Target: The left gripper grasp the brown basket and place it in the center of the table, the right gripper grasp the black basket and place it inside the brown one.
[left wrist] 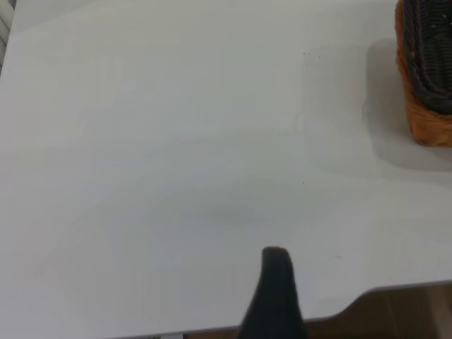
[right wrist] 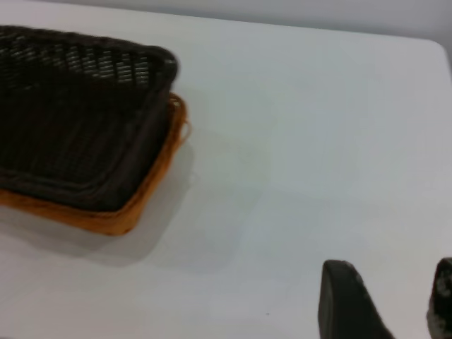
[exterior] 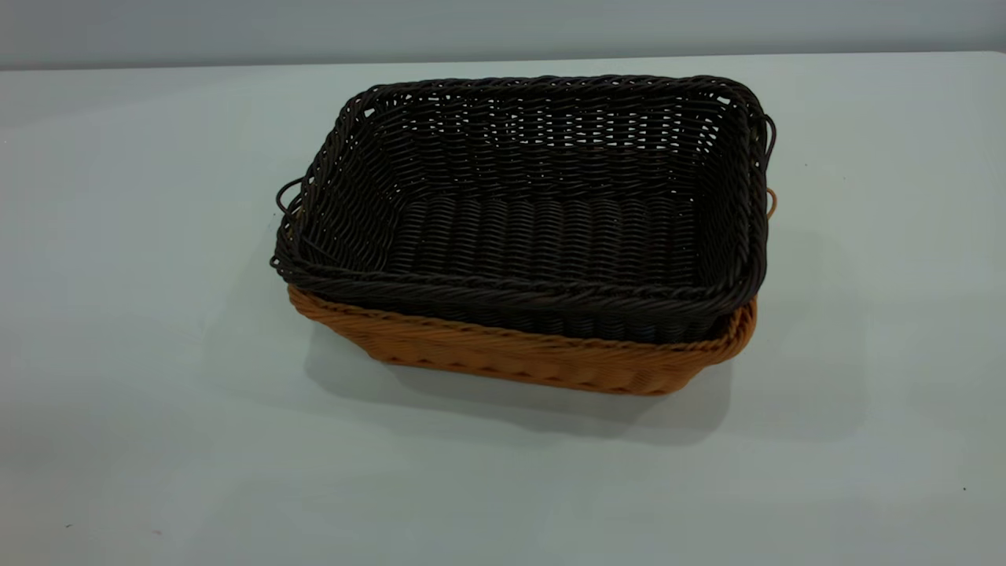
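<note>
The black basket (exterior: pixel 542 212) sits nested in the brown basket (exterior: pixel 550 362) about mid-table (exterior: pixel 126 314), so the task looks done. Both look light, stiff and grippy, best pinched at the braided rim or a loop handle. The right tool (right wrist: pixel 385 304) hovers off the baskets' right end, fingers apart and empty; the left tool (left wrist: pixel 275 293) hangs well off their left end, only one finger showing, so its opening I cannot tell.

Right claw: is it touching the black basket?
Apart. The right wrist view shows the right claw over bare table, with open tabletop between it and the black basket nested in the brown basket.
</note>
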You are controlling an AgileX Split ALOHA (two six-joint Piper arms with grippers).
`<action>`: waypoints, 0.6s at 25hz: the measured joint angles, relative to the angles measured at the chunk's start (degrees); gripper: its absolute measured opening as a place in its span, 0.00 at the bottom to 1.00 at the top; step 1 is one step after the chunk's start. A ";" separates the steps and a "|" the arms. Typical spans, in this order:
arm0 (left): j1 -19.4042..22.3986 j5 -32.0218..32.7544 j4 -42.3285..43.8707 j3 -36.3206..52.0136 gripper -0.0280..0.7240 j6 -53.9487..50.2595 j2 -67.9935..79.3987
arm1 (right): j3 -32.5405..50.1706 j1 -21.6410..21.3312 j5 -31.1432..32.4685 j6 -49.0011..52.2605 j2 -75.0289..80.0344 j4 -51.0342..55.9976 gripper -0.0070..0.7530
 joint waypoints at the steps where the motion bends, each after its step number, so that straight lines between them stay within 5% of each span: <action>1: 0.00 0.00 0.00 0.00 0.79 0.00 0.00 | 0.02 0.00 -0.07 1.10 0.00 -0.72 0.32; 15: 0.00 0.00 0.00 0.00 0.79 0.05 0.00 | 0.02 0.00 -0.07 2.73 0.00 -1.71 0.32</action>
